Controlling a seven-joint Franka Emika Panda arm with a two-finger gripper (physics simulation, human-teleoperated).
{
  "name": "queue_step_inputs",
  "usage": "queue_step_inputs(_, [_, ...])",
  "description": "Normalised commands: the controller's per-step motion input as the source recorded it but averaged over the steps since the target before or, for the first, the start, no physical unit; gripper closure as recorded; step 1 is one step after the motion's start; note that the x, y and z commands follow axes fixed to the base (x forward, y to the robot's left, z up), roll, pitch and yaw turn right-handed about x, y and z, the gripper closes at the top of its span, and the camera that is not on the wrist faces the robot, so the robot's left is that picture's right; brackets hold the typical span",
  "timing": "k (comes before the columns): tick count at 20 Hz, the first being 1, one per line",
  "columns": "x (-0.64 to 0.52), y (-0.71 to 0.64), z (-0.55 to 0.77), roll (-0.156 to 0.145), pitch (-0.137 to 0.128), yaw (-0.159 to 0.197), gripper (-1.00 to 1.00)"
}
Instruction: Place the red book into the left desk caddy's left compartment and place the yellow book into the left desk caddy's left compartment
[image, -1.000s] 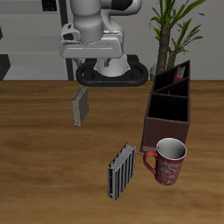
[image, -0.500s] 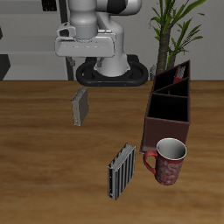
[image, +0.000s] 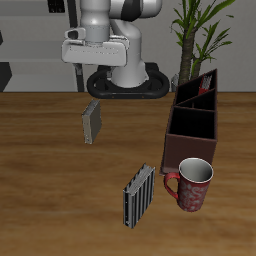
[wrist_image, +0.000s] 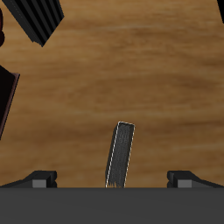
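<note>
The yellow book (image: 92, 122) stands on edge on the table, greyish-tan, and it also shows in the wrist view (wrist_image: 121, 155). My gripper (image: 98, 72) hangs open and empty well above it; its fingertips (wrist_image: 39, 179) show wide apart in the wrist view, with the book between them far below. The red book (image: 205, 83) leans in the compartment of the left desk caddy (image: 190, 140) that lies farthest from the table's front edge. The caddy's dark wall (wrist_image: 7, 96) shows in the wrist view.
A black-and-white striped book (image: 138, 195) stands near the table's front edge, also in the wrist view (wrist_image: 35, 19). A red-patterned mug (image: 193, 183) stands against the caddy's front end. A potted plant (image: 200, 30) rises behind the caddy.
My gripper has shifted a little sideways and slightly up, coming over the yellow book. The books, the mug and the caddy have not moved.
</note>
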Motion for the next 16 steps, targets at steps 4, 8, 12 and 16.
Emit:
queue_step_inputs(4, [0.02,-0.06,-0.17,-0.002,-0.041,-0.023,-1.00])
queue_step_inputs(8, [0.11,-0.11,-0.09,-0.028,-0.001,-0.031,-1.00])
queue_step_inputs(12, [0.19,-0.09,-0.19,-0.030,0.025,-0.021,-1.00])
queue_step_inputs(16, [0.12,-0.07,-0.13,-0.010,0.021,-0.036,-1.00])
